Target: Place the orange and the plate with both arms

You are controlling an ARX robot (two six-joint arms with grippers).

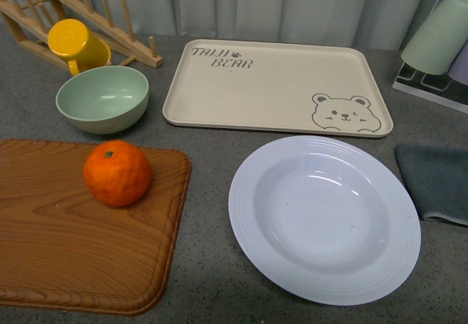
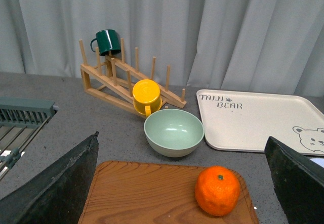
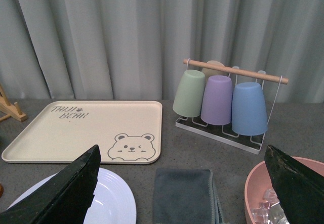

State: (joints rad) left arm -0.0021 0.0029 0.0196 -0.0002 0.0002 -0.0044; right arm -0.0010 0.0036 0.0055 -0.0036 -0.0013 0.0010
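The orange (image 1: 117, 172) sits on a wooden cutting board (image 1: 66, 251) at the front left. It also shows in the left wrist view (image 2: 217, 190), between the wide-open fingers of my left gripper (image 2: 185, 188), nearer the finger towards the tray. The white ridged plate (image 1: 325, 218) lies on the counter at the front right. In the right wrist view a large part of it shows, on both sides of the left finger. My right gripper (image 3: 185, 188) is open and empty above a grey cloth (image 3: 185, 196). Neither gripper shows in the front view.
A beige bear tray (image 1: 274, 86) lies behind the plate. A pale green bowl (image 1: 102, 99), a yellow cup (image 1: 77, 44) and a wooden rack (image 2: 126, 77) with a dark green mug (image 2: 107, 42) stand at the back left. A cup stand (image 3: 225, 102) and pink bowl (image 3: 268, 193) are at the right.
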